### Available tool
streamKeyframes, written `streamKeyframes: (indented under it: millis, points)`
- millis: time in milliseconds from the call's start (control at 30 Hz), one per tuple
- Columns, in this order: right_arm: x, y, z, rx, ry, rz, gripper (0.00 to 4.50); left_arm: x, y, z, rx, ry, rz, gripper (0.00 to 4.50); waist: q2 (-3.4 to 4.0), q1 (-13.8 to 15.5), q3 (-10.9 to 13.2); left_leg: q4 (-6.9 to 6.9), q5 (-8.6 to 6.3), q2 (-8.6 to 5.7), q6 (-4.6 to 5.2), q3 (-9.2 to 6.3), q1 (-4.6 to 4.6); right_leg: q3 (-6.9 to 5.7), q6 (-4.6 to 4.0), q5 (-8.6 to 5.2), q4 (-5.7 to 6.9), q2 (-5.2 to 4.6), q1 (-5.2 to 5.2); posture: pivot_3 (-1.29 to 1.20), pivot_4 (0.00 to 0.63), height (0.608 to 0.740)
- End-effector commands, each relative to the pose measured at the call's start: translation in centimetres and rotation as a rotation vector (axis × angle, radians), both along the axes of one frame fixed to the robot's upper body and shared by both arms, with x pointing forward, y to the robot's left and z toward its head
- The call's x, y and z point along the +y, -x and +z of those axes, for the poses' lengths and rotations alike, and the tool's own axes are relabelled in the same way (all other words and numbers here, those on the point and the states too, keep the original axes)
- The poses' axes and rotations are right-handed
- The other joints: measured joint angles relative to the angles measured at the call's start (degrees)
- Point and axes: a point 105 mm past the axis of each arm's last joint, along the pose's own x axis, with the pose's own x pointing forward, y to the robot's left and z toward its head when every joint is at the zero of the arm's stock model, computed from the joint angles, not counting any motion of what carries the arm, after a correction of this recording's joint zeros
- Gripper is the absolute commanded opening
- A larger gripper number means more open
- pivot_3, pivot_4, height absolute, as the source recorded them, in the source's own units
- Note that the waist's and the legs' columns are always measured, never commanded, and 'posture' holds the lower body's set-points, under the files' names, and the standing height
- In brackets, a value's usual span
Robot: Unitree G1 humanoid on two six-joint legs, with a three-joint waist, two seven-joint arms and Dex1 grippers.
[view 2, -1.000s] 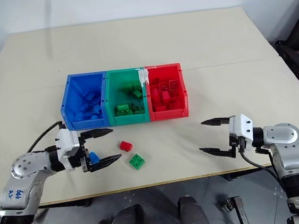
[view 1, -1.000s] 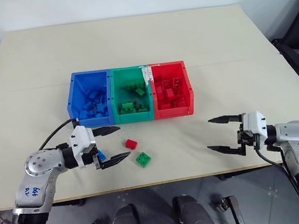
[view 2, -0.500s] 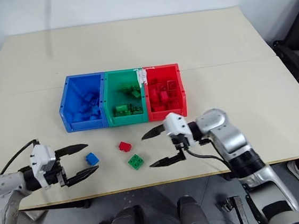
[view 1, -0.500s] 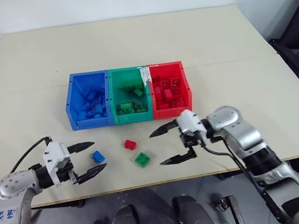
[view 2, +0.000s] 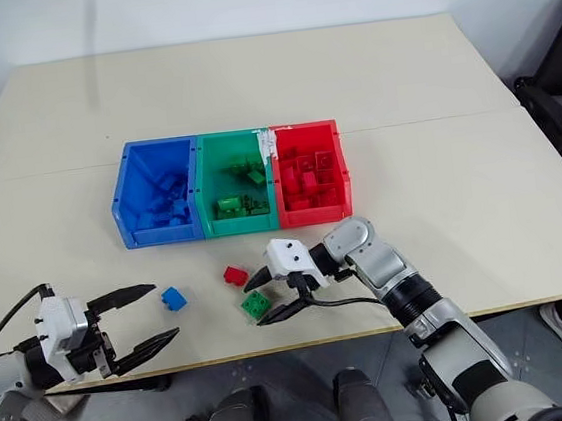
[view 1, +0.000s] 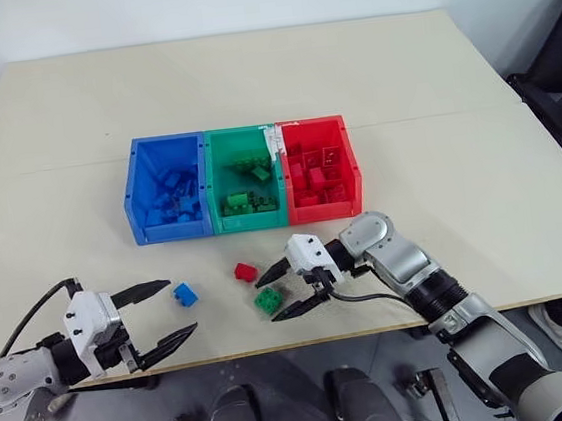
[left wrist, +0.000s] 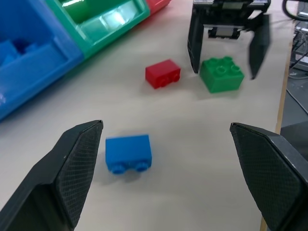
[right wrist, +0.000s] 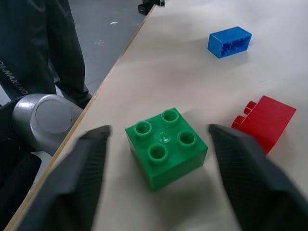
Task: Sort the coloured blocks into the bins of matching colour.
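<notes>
Right tool [view 1: 281,291] straddles the green block [view 1: 267,299] on the bench [view 1: 457,162], jaws apart, not yet gripping. Red block [view 1: 245,272] lies just beside it. Advice: close squarely on the green block's flat sides, clear of the red one, then lift toward the green bin [view 1: 238,135]. Left tool [view 1: 159,311] wide open, holding nothing, near the blue block [view 1: 184,294].

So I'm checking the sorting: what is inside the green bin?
The green bin holds several green blocks, some along its near wall, others toward the back. Its near wall hides the front strip of its floor, so anything lying there can't be seen.
</notes>
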Motion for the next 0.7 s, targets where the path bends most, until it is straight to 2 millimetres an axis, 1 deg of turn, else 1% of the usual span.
streamKeyframes:
  millis: [33, 67, 133, 167, 233, 333, 367, 433, 500, 567, 600, 700]
  points:
    - [-0.5, -0.1, 1.0, -0.026, -0.049, -0.008, 1.79, -0.6, -0.1, 0.9, -0.032, 0.022, -0.022, 4.50, 0.00, 0.0, 0.0, 0.00, 0.00, 0.00, 0.00, 0.00, 0.00, 0.00, 0.00, 0.00, 0.00, 0.00, 0.00, 0.00, 0.150, 0.740]
    - [-0.5, 0.0, 1.2, -0.024, -0.060, -0.010, 1.45, -0.7, -0.3, 0.9, -0.034, 0.024, -0.024, 4.50, 0.00, 0.0, 0.0, 0.00, 0.00, 0.00, 0.00, 0.00, 0.00, 0.00, 0.00, 0.00, 0.00, 0.00, 0.00, 0.00, 0.150, 0.740]
    - [-0.7, 0.1, 1.7, -0.021, -0.086, -0.020, 1.43, -0.9, -0.5, 1.0, -0.038, 0.033, -0.029, 4.50, 0.00, 0.0, 0.0, 0.00, 0.00, 0.00, 0.00, -0.01, 0.00, -0.01, 0.00, 0.00, 0.00, 0.00, 0.00, 0.00, 0.150, 0.740]
    - [-0.8, 0.0, 2.3, -0.022, -0.116, -0.038, 1.43, -1.1, -0.6, 1.0, -0.040, 0.039, -0.033, 4.50, 0.00, 0.0, 0.0, 0.00, 0.00, 0.00, 0.00, -0.01, 0.00, -0.01, 0.00, 0.00, 0.00, 0.00, 0.00, 0.00, 0.150, 0.740]
    - [-0.9, -0.2, 3.8, -0.008, -0.181, -0.081, 1.43, -1.4, -0.9, 1.2, -0.047, 0.060, -0.031, 4.50, 0.00, 0.0, 0.0, 0.00, 0.00, 0.00, -0.01, 0.00, 0.00, 0.00, 0.00, 0.00, 0.00, 0.00, 0.00, 0.00, 0.150, 0.740]
    - [-1.1, -1.3, 6.7, -0.008, -0.285, -0.193, 1.43, -1.7, -1.4, 1.9, -0.059, 0.131, -0.012, 4.50, 0.00, 0.0, 0.0, 0.00, -0.01, 0.01, -0.01, -0.02, 0.00, 0.01, 0.00, 0.00, 0.01, 0.01, 0.00, 0.00, 0.150, 0.740]
    - [-1.2, -1.6, 7.3, -0.011, -0.306, -0.220, 1.43, -1.8, -1.4, 2.2, -0.059, 0.155, -0.012, 4.50, 0.00, 0.0, 0.0, 0.00, -0.01, 0.02, -0.02, -0.03, 0.00, 0.00, 0.00, 0.00, 0.01, 0.01, 0.00, 0.00, 0.150, 0.740]
    - [-1.3, -3.5, 9.2, -0.054, -0.363, -0.341, 1.43, -1.8, -2.0, 3.2, -0.097, 0.202, 0.030, 4.50, 0.00, 0.0, 0.0, 0.00, -0.01, 0.02, -0.02, -0.03, 0.00, 0.01, 0.00, 0.00, 0.01, 0.00, 0.00, 0.00, 0.150, 0.740]
    - [-1.4, -6.1, 11.2, -0.118, -0.420, -0.496, 1.43, -1.6, -2.7, 3.9, -0.128, 0.239, 0.092, 4.50, 0.00, -0.1, 0.0, 0.01, -0.01, 0.02, -0.02, -0.04, -0.01, 0.00, 0.01, 0.00, 0.02, 0.01, -0.01, 0.00, 0.150, 0.740]
    - [-1.4, -8.5, 13.3, -0.162, -0.482, -0.633, 1.43, -1.2, -3.1, 3.9, -0.115, 0.278, 0.151, 4.50, 0.00, -0.5, 0.0, 0.02, 0.00, 0.02, -0.03, -0.04, 0.00, 0.01, 0.01, 0.00, 0.04, 0.00, -0.01, 0.00, 0.150, 0.740]
    - [-1.3, -9.2, 13.8, -0.174, -0.497, -0.664, 1.43, -1.1, -3.1, 3.8, -0.109, 0.285, 0.161, 4.50, 0.00, -0.8, 0.0, 0.03, 0.00, 0.01, -0.04, -0.04, 0.00, 0.01, 0.01, 0.00, 0.07, 0.00, -0.02, 0.00, 0.150, 0.740]
    - [-1.1, -10.6, 14.5, -0.201, -0.510, -0.726, 1.43, -1.1, -3.1, 3.8, -0.101, 0.291, 0.171, 4.50, -0.01, -1.3, 0.0, -0.04, -0.01, 0.01, -0.06, -0.07, 0.00, -0.02, 0.01, 0.00, 0.08, 0.00, -0.02, 0.00, 0.150, 0.740]
